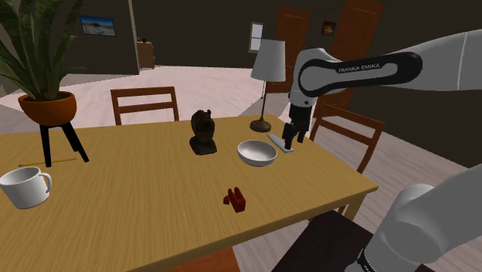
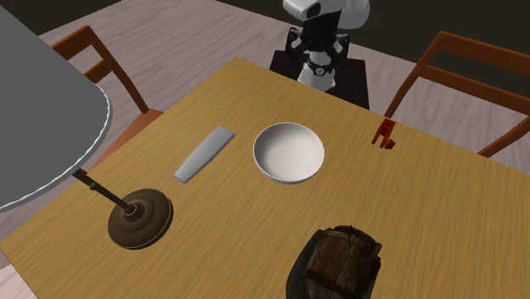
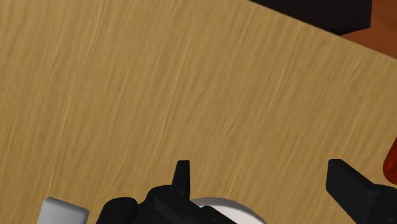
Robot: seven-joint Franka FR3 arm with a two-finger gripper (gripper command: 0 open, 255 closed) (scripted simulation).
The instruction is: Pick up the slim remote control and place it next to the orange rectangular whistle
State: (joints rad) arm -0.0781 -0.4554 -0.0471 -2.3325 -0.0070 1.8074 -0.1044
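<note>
The slim grey remote (image 1: 280, 144) lies flat on the wooden table (image 1: 139, 209), between the lamp base and the white bowl (image 1: 257, 152). From across the table the remote (image 2: 204, 154) lies left of the bowl (image 2: 289, 153). The small orange-red whistle (image 1: 235, 199) stands near the table's front edge, and from the far side the whistle (image 2: 386, 136) stands right of the bowl. My black gripper (image 1: 291, 140) hangs high up, well short of the remote, open, holding nothing. Between the spread fingers (image 3: 259, 168) only bare table shows, with an end of the remote (image 3: 60, 211) and the bowl's rim (image 3: 229, 209) below them.
A table lamp (image 1: 268, 77) stands behind the remote, its round base (image 2: 140, 217) near it. A dark statuette (image 1: 203, 131), a white mug (image 1: 25, 187) and a potted plant on a stand (image 1: 46, 108) share the table. Wooden chairs (image 1: 144, 103) stand around it.
</note>
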